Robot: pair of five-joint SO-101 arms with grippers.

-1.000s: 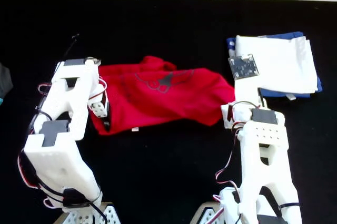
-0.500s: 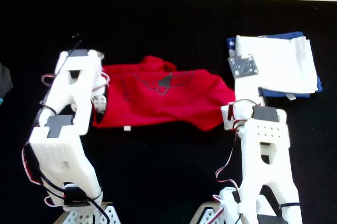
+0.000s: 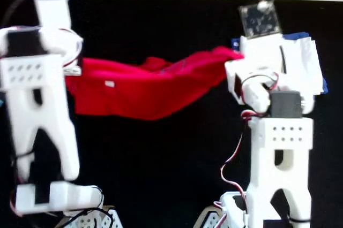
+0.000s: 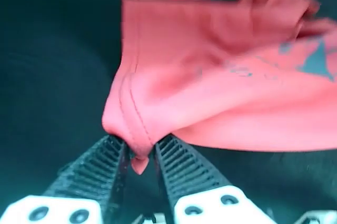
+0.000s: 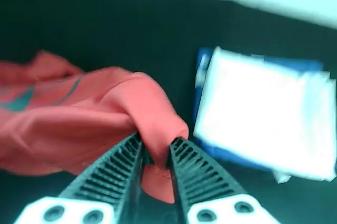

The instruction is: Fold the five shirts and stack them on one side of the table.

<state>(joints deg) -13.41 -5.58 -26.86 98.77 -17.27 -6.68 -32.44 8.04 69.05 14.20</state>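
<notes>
Folding step apparently in hand: with left gripper (image 4: 139,149) and right gripper (image 5: 156,148) both clamped on red shirt (image 3: 144,91) slung between the jaws, lower evenly, then fold across.

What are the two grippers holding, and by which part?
The red shirt: left gripper pinches a hemmed edge at one end, right gripper a bunched fold at the other.

Red shirt (image 3: 144,86) with a dark grey-blue print (image 4: 316,63), pinched by the black ribbed left gripper (image 4: 139,146) and right gripper (image 5: 157,144). Beyond the right gripper, a white shirt (image 5: 263,113) over a blue shirt (image 5: 201,77). Black table (image 3: 161,174).
</notes>
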